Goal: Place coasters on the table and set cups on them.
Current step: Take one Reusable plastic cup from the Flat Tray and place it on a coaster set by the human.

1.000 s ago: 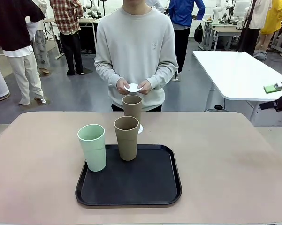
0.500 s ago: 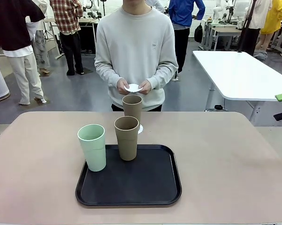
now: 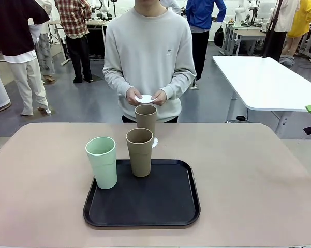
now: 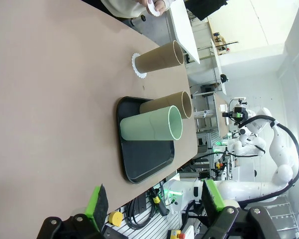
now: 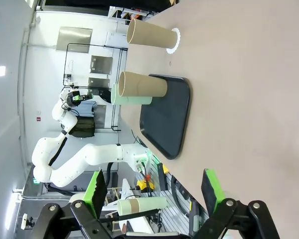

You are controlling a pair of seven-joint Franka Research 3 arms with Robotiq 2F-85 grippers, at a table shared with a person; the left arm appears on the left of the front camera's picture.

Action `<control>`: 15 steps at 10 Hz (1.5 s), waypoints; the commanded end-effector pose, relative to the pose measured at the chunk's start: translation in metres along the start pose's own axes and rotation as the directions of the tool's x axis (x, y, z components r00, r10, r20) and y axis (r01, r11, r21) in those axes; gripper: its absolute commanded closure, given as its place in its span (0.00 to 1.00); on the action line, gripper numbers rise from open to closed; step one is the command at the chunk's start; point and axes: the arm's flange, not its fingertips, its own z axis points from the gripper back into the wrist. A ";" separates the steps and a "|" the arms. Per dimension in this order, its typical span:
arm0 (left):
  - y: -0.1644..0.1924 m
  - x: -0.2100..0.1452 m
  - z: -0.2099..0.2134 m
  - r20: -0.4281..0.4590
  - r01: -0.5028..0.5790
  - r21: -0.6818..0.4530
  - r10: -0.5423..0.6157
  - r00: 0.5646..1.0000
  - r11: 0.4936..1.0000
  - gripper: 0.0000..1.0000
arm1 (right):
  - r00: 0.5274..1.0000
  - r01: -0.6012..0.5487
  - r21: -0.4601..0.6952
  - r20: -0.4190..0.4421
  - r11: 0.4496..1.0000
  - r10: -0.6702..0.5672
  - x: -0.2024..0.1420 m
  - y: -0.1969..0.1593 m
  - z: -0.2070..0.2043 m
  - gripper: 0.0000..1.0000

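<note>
Grey sweatshirt's chest mark (image 3: 169, 50) is unreadable (too small); left claw (image 4: 154, 191) and right claw (image 5: 154, 179) gape wide, empty.

The left gripper (image 4: 154, 197) and the right gripper (image 5: 154, 188) both hold their green-padded fingers (image 4: 98, 198) spread wide apart.

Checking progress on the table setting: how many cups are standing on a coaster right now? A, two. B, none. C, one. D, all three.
C: only the far brown cup stands on a coaster on the table; the mint cup and the near brown cup are on the black tray.
</note>
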 end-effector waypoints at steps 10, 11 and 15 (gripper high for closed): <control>0.002 -0.001 0.000 0.006 0.014 -0.012 -0.014 1.000 1.000 0.00 | 1.000 -0.009 -0.002 0.010 1.000 0.009 0.002 0.000 0.000 0.00; 0.002 -0.001 0.000 0.006 0.014 -0.012 -0.014 1.000 1.000 0.00 | 1.000 -0.009 -0.002 0.010 1.000 0.009 0.002 0.000 0.000 0.00; 0.002 -0.001 0.000 0.006 0.014 -0.012 -0.014 1.000 1.000 0.00 | 1.000 -0.009 -0.002 0.010 1.000 0.009 0.002 0.000 0.000 0.00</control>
